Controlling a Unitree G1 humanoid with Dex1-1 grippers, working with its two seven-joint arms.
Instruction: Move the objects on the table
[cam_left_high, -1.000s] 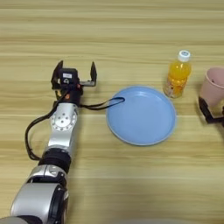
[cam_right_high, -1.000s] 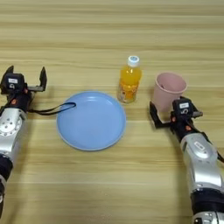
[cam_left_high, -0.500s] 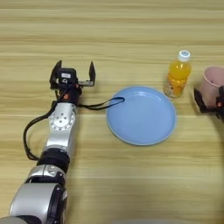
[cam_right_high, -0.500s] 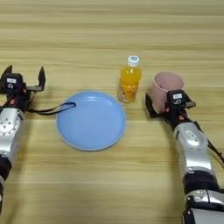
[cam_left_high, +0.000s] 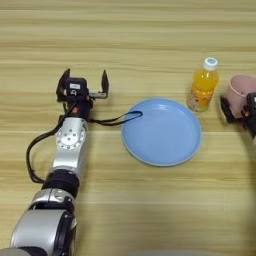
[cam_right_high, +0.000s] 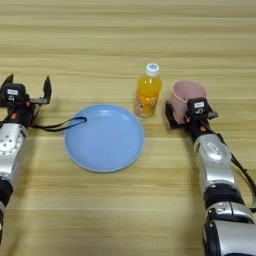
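No writing can be made out on anything; the orange-juice bottle (cam_right_high: 148, 91) carries a label band low on its body, but nothing on it is legible.

The bottle stands upright on the table (cam_right_high: 128, 30), white cap up, long axis vertical, just past the blue plate (cam_right_high: 104, 137) at the plate's 1 o'clock. The pink cup (cam_right_high: 187, 96) stands upright, mouth up, just beside the bottle at its 3 o'clock, the two apart by a narrow gap.

The right gripper (cam_right_high: 192, 114) sits at the cup's 6 o'clock, pressed up to its near wall. One black finger lies along the cup's left side at about 8 o'clock; the other pokes out at the right of the white-tagged gripper head. The fingers are spread about as wide as the cup, seeming to bracket its base, though whether they actually grip it cannot be told. The right forearm runs back toward 5 o'clock.

The left gripper (cam_left_high: 83, 83) rests on the table well off from the plate, at the plate's 10 o'clock. Its two black fingers stand wide apart, pointing toward 12 o'clock, with nothing between them. The tape measure body itself is not visible; only its black strap (cam_left_high: 120, 118) shows, a thin loop lying flat, running from under the gripper's wrist toward 3 o'clock, its far end resting on the plate's left rim.
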